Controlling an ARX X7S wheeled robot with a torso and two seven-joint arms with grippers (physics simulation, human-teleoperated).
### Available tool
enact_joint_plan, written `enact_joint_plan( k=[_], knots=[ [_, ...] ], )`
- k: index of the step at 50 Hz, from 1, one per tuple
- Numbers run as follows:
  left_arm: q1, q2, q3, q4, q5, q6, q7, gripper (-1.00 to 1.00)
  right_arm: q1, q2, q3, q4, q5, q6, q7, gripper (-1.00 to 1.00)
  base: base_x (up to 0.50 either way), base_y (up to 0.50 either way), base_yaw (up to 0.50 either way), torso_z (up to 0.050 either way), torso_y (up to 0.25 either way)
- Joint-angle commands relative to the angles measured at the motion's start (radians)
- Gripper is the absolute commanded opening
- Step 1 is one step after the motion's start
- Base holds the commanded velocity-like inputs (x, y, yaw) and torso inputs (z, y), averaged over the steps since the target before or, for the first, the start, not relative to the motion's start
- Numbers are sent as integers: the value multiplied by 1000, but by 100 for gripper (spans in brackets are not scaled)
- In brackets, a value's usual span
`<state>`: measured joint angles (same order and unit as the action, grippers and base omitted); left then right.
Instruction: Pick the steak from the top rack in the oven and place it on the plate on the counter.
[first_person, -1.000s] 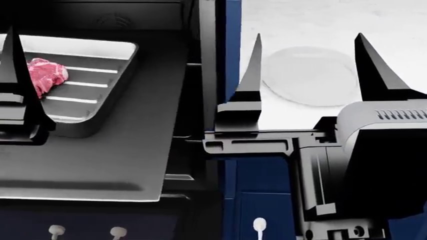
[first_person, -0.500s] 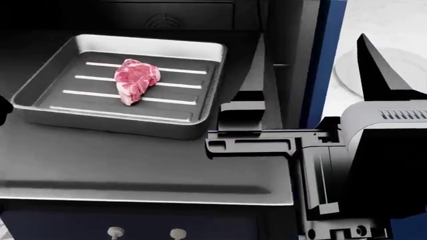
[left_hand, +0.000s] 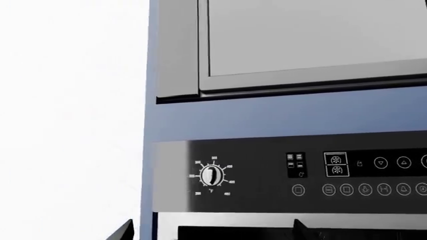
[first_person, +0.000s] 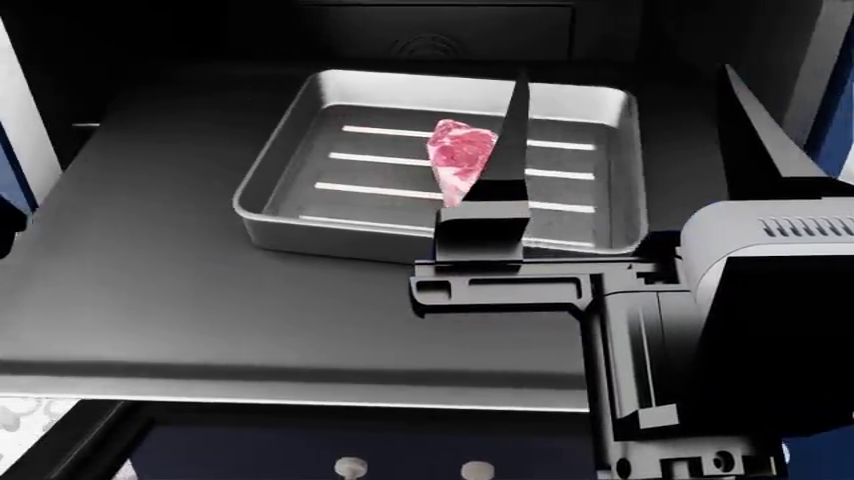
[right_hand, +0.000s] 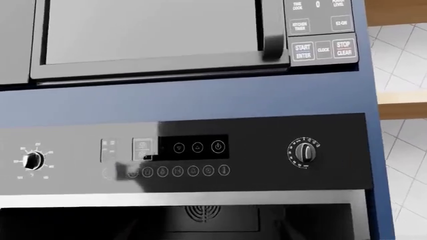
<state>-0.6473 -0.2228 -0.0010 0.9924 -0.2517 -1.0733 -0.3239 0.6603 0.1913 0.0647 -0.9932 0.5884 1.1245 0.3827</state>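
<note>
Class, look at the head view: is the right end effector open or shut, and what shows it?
Open: the right end effector's two dark tapered fingers stand well apart, with nothing between them.

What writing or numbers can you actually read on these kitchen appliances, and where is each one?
"START ENTER" on a microwave button.
"STOP CLEAR" on the button beside it.
"CLOCK" between them.
"KITCHEN TIMER" above.
Oven knob numbers: "200" and "400" legible; the rest too blurred.
Oven touch panel: only symbols.
</note>
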Motion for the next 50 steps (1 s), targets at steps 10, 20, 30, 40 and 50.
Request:
enact_joint_plan(
  k=[10,20,30,40,50],
  knots=[
    [15,-7,5,3,-18,17,-15,100,-1,-2,41,-1,63,-27,29,100,0,200,0,0,0],
    [15,-6,10,12,-32,17,-25,100,49,31,28,28,91,25,42,100,0,0,0,0,0],
    [62,19,34,8,-44,73,-38,100,430,19,57,278,249,281,9,100,0,0,0,0,0],
    [103,33,49,-13,-48,137,-45,100,704,15,-1,752,321,444,25,100,0,0,0,0,0],
    [126,31,40,-2,-60,147,-57,100,783,142,-242,1010,383,442,0,100,0,0,0,0,0]
  ],
)
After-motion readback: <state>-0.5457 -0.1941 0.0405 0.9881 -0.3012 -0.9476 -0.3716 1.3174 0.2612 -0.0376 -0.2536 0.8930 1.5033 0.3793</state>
